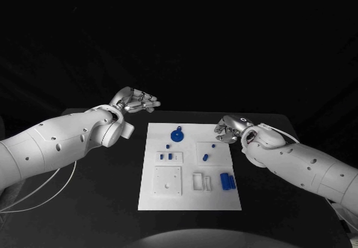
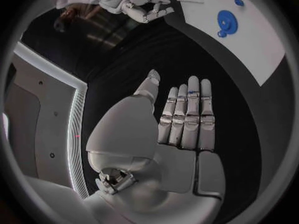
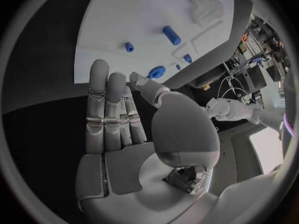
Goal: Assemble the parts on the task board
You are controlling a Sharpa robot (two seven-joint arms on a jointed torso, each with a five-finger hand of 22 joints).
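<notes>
Left hand (image 1: 138,101) and right hand (image 1: 233,127) flank the task board (image 1: 191,199), both empty with fingers spread, blue parts (image 1: 227,180) between them.

Left robot hand (image 1: 138,101) and right robot hand (image 1: 231,126) empty, fingers apart

Both hands, left hand (image 1: 138,101) and right hand (image 1: 231,128), flank the task board (image 1: 191,201), holding nothing.

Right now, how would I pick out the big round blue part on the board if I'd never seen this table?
Find the white task board in the middle of the black table, between the two arms. Go to its far end, away from the robot: the round blue part lies there, near the middle of the board's width. It is a wide flat disc, while the other blue pieces nearer the robot are small pegs and short cylinders.
</notes>
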